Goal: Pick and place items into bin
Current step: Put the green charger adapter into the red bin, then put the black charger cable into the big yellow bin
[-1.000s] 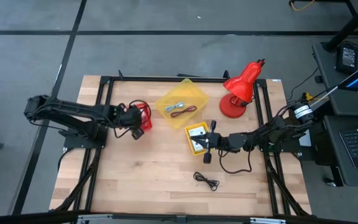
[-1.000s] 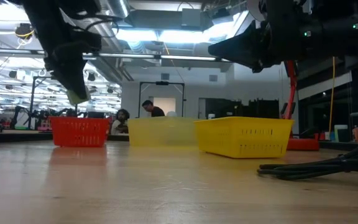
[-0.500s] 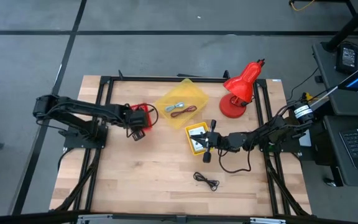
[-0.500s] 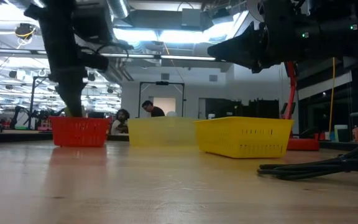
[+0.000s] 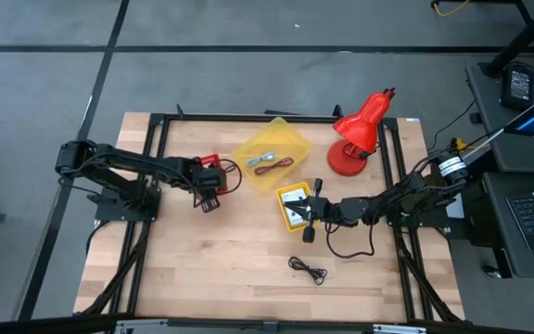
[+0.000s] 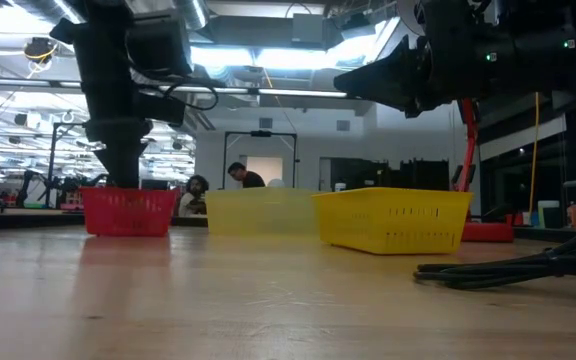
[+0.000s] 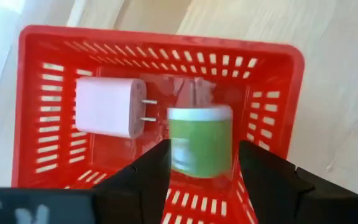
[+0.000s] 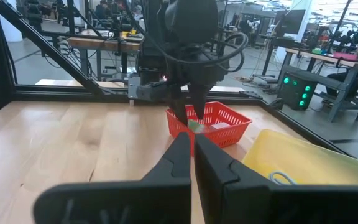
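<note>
The green tub [image 7: 199, 140] sits between the left hand's [image 7: 199, 169] parted fingers, over the red bin [image 7: 278, 93] beside a white plug [image 7: 109, 107], apparently being dropped in. The right hand [image 5: 309, 218], fingers together, waits over the yellow bin [image 5: 292, 206].

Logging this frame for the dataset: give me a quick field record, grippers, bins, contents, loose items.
left gripper: open, over the red basket
red basket contents: green object, white plug adapter
right gripper: shut, holds nothing, above small yellow basket
large yellow bin: dark red cord, blue-grey strip
loose on table: black cord
</note>
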`<state>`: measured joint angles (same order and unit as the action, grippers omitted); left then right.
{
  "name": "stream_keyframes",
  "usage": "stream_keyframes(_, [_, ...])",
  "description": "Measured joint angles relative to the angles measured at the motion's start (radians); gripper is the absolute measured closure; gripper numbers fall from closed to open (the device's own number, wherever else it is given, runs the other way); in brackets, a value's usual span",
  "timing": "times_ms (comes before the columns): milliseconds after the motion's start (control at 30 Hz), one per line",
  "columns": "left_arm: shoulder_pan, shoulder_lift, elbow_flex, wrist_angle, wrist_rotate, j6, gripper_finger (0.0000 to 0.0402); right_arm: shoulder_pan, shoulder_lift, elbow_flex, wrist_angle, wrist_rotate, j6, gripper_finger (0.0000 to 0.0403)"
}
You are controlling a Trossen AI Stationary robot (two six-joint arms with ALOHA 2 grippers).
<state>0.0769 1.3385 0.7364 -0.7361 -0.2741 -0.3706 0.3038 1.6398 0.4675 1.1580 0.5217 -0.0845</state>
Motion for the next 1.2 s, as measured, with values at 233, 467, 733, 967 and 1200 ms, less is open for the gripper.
stream_keyframes(233, [-0.009, -0.029, 0.0, 0.002, 0.003, 0.06, 0.022, 0.0, 0.0, 0.0, 0.0, 0.0, -0.001, 0.0398])
stream_keyframes(467, [-0.05, -0.173, 0.0, 0.009, -0.033, 0.061, 0.0249, 0.0, 0.0, 0.0, 0.0, 0.0, -0.002, 0.0398])
stream_keyframes(733, [-0.191, -0.348, 0.0, 0.129, -0.043, 0.139, 0.031, 0.0, 0.0, 0.0, 0.0, 0.0, -0.002, 0.0398])
stream_keyframes(967, [-0.349, -0.415, -0.034, 0.288, -0.057, 0.195, 0.0365, 0.0, 0.0, 0.0, 0.001, 0.0, 0.0, 0.0398])
stream_keyframes(1200, [-0.457, -0.434, -0.185, 0.556, -0.057, 0.228, 0.0399, 0.001, 0.0, 0.0, 0.0, 0.0, 0.027, 0.0398])
